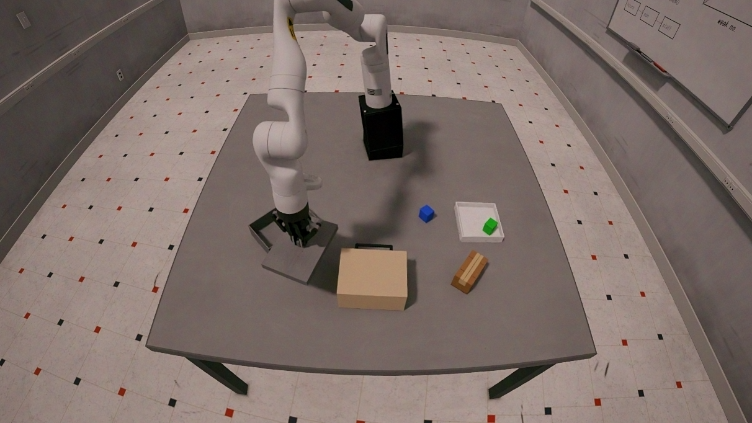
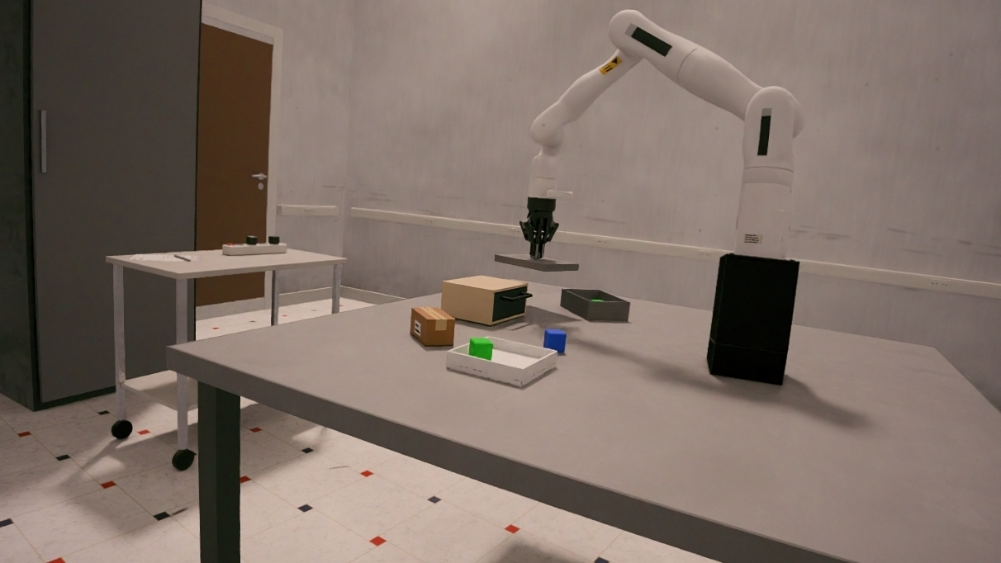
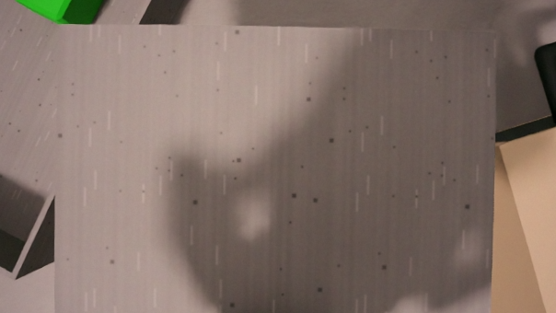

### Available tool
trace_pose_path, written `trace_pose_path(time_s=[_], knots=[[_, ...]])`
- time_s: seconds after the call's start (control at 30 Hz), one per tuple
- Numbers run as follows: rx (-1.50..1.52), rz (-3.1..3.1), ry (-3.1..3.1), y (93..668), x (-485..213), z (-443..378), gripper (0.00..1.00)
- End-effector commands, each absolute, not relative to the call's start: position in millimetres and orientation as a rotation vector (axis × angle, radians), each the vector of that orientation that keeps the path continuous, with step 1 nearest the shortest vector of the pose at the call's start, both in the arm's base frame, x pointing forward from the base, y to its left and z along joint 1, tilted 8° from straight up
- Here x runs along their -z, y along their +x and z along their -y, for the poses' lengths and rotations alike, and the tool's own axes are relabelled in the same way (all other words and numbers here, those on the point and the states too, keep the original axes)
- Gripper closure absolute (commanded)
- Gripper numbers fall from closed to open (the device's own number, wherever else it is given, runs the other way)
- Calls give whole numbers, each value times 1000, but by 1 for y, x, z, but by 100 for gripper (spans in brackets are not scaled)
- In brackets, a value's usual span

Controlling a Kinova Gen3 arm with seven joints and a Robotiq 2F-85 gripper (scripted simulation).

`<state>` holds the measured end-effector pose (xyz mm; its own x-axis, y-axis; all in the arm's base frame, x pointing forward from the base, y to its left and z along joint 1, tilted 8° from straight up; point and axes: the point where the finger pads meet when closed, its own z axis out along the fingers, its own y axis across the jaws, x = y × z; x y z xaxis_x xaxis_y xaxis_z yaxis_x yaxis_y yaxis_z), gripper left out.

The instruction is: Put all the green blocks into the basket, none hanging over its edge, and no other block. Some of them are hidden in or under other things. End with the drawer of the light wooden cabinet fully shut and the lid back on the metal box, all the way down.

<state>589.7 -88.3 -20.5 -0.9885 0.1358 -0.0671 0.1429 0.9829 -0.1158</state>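
Observation:
My gripper point(image 1: 299, 243) point(image 2: 537, 257) is shut on the handle of the grey lid point(image 1: 295, 263) point(image 2: 556, 266) point(image 3: 276, 115), held level above the table. The metal box point(image 2: 609, 311) point(image 3: 33, 239) stands open below, partly hidden by the lid in the top view. A green block point(image 2: 596, 300) point(image 3: 64, 6) lies inside it. Another green block point(image 1: 489, 226) point(image 2: 480, 347) is inside the white basket point(image 1: 481, 240) point(image 2: 482, 369). The light wooden cabinet point(image 1: 372, 270) point(image 2: 467, 297) point(image 3: 529, 184) has its drawer point(image 2: 509, 305) looking shut; its inside is hidden.
A blue block point(image 1: 426, 213) point(image 2: 554, 341) stands beside the basket. A brown cardboard box point(image 1: 469, 271) point(image 2: 431, 327) stands between cabinet and basket; what is under it is hidden. The black robot base point(image 1: 382, 131) point(image 2: 752, 314) stands at the back in the top view.

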Motion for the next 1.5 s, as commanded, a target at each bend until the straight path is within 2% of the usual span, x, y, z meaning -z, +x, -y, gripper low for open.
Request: trace_pose_path(time_s=[0.0, 1.47], knots=[[186, -3067, 216, 591, 26, 89, 90], [186, -3067, 216, 596, 108, 99, 90]])
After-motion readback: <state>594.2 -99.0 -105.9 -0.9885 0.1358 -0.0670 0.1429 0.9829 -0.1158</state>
